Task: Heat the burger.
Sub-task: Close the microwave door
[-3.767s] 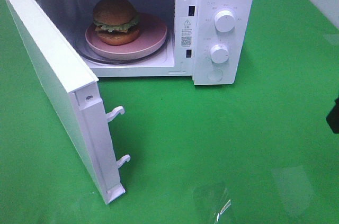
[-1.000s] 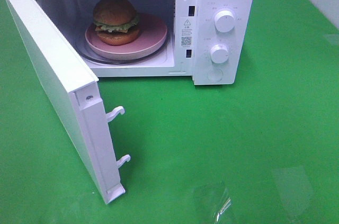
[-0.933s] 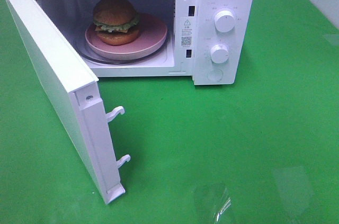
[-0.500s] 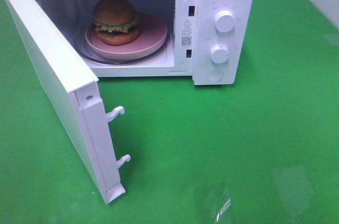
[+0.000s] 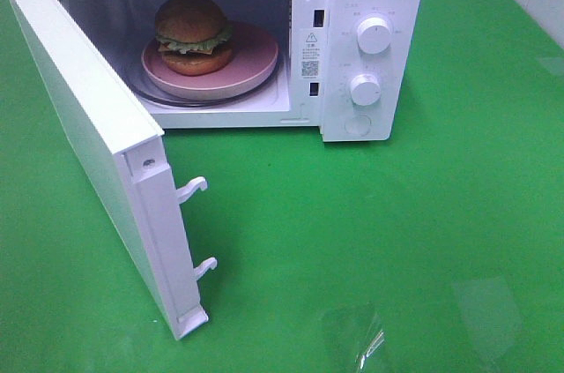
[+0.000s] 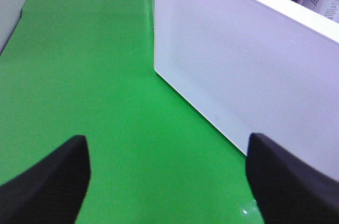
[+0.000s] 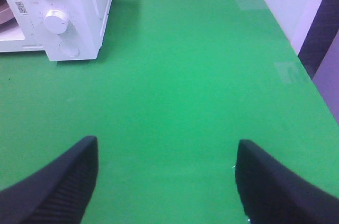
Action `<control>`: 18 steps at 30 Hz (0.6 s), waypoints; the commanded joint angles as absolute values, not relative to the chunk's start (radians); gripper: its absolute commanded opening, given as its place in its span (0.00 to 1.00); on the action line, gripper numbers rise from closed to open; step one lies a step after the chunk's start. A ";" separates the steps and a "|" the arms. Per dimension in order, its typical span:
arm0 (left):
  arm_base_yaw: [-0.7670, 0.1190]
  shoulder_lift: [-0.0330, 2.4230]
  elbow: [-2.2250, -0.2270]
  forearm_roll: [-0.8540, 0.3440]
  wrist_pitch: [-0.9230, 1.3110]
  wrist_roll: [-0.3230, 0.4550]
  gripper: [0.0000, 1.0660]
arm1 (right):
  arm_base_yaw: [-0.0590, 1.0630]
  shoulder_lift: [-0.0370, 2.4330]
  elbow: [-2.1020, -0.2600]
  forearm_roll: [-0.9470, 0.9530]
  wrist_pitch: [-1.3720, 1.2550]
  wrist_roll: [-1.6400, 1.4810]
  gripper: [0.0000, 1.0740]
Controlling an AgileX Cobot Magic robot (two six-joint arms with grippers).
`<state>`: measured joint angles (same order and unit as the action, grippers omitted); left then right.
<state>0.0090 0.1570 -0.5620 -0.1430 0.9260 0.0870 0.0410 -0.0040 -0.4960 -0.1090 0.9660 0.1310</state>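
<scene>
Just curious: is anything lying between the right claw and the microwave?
Nothing. The right wrist view shows only bare green tabletop between the open right gripper and the microwave.

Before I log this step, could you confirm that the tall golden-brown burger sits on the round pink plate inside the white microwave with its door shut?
Not quite: the white door stands wide open, not shut, as the exterior high view shows. The tall golden-brown burger does sit on the round pink plate inside the white microwave.
</scene>
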 commanded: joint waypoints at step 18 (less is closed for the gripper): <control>0.004 0.527 -0.376 -0.176 0.206 0.082 0.00 | 0.036 -0.031 -0.492 -0.107 0.961 0.131 0.65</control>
<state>0.0090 0.4970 -0.4210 -0.1530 0.3400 0.0870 0.0410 -0.0040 -0.4960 -0.1090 0.9660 0.1310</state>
